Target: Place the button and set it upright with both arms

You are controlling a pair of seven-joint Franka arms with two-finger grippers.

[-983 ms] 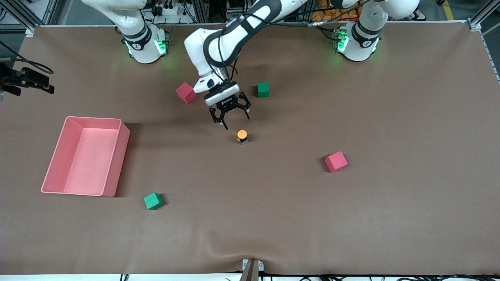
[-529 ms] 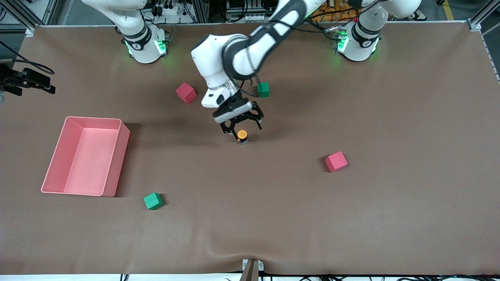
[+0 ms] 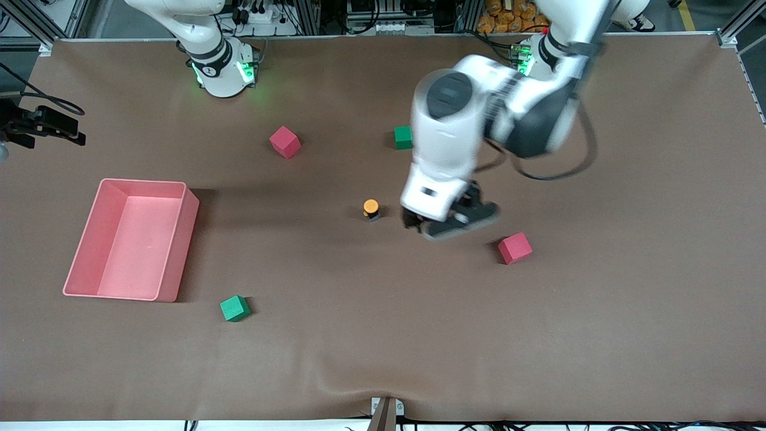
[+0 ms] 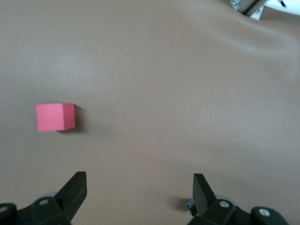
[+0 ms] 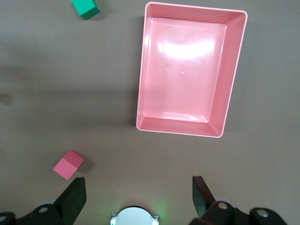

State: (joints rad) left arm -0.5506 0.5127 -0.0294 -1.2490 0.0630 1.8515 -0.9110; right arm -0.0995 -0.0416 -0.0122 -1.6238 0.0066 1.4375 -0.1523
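Observation:
The button (image 3: 371, 208) stands upright on the brown table, orange cap up, near the middle. My left gripper (image 3: 447, 225) is open and empty. It hangs over the table between the button and a red cube (image 3: 514, 248), apart from both. In the left wrist view my left gripper (image 4: 139, 188) has its fingers spread wide over bare table, with that red cube (image 4: 55, 116) off to one side. A small bluish bit (image 4: 191, 206) shows at one fingertip, mostly hidden. My right gripper (image 5: 138, 190) is open and empty, high over its own base, at the left edge of the front view.
A pink bin (image 3: 190, 239) sits toward the right arm's end and also shows in the right wrist view (image 5: 143, 70). A second red cube (image 3: 284, 142) and a green cube (image 3: 403, 137) lie nearer the bases. Another green cube (image 3: 234, 308) lies nearer the front camera.
My left gripper rose and swung away from the button toward the left arm's end, still open. The button has not moved. The right arm has not moved.

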